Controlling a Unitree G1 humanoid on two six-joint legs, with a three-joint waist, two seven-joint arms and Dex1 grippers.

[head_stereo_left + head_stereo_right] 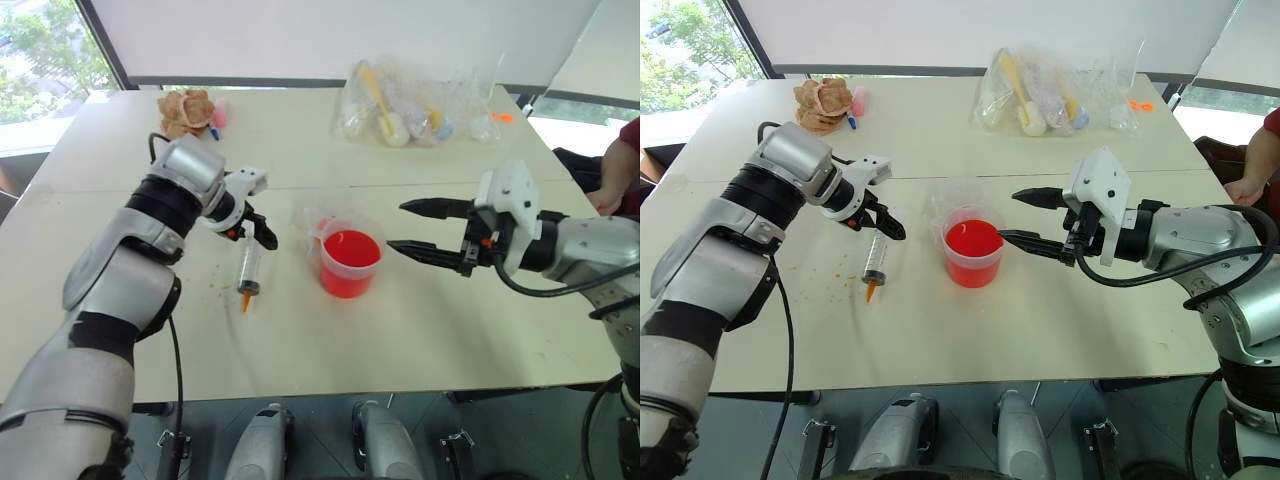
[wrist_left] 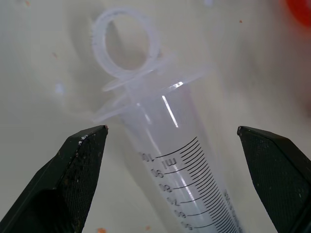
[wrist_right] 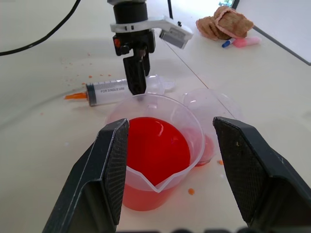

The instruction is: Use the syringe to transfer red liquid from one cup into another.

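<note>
Syringe (image 1: 248,271) lies flat on table (image 1: 420,340), orange tip toward robot, plunger ring end between wide-open fingers of left gripper (image 1: 255,231), untouched. Red beaker (image 1: 350,262) just right of it, holding red liquid (image 1: 351,247). Clear cup (image 3: 210,104) touches beaker behind. Right gripper (image 1: 418,229) hovers right of beaker, jaws wide, empty.

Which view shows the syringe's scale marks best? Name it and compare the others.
The left wrist view: the syringe lies between the open left hand's fingers, its numbered marks readable. The right wrist view shows it whole, lying on the table with orange tip and printed label. Both eye views show it beside the red beaker, marks illegible.
</note>
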